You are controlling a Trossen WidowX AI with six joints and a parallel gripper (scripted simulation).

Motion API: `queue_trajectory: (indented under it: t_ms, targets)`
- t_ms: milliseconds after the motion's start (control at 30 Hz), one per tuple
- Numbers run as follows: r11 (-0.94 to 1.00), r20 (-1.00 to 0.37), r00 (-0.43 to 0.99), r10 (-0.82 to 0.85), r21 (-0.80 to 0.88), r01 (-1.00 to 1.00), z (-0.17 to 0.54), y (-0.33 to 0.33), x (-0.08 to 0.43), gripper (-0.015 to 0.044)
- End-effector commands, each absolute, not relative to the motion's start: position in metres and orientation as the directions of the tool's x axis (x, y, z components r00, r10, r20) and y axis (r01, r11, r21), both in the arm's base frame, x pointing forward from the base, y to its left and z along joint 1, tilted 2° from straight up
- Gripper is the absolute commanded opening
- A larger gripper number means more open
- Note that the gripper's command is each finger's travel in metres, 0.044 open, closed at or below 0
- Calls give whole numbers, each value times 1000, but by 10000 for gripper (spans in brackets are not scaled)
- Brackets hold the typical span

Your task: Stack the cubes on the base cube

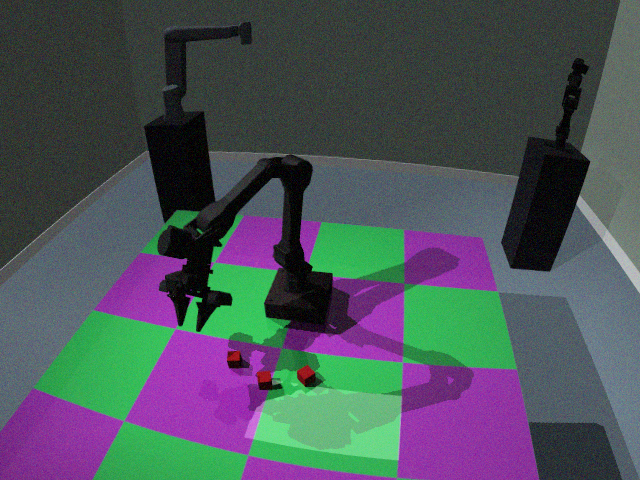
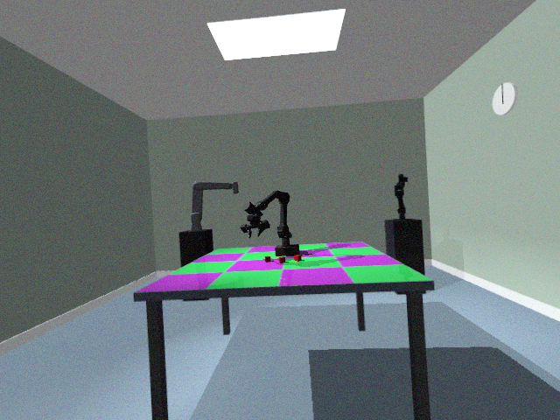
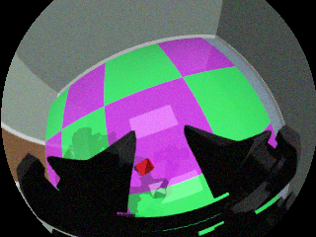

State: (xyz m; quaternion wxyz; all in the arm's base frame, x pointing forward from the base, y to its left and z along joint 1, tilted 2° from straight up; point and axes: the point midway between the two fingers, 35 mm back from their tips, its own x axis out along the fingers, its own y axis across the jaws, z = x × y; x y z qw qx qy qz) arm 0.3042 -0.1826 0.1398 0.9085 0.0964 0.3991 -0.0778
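Hand (image 1: 189, 326) half-open, empty, high over the surface (image 1: 155, 372) | three red cubes (image 1: 265, 379) lie apart ahead (base unidentifiable) | descend square over one loose cube, fingers straddling flat faces.

The room had grey-green walls (image 2: 280, 167), a blue-grey floor (image 2: 81, 361), a bright rectangular ceiling light (image 2: 276, 33), a round clock (image 2: 503, 98) on the paler right wall, and a dark-legged table (image 2: 280, 289) with a green-and-purple checkered top, two black pedestals (image 2: 404, 241) behind it.
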Motion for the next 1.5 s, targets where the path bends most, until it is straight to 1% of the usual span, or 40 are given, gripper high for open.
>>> queue_trajectory:
  t_ms: [0, 267, 567, 867, 1300, 1467]
  targets:
    - [941, -781, 623, -33, 185, 282, 134, -170, 312, 265]
    - [852, -856, 517, 23, 288, 438, 124, -140, 324, 265]
    - [724, -923, 380, 60, 302, 620, 115, -104, 333, 265]
    - [584, -970, 233, 63, 225, 780, 109, -69, 335, 265]
    - [367, -1000, 27, 0, 25, 930, 105, -19, 331, 265]
    - [341, -1000, 5, -12, 1, 940, 105, -14, 330, 265]
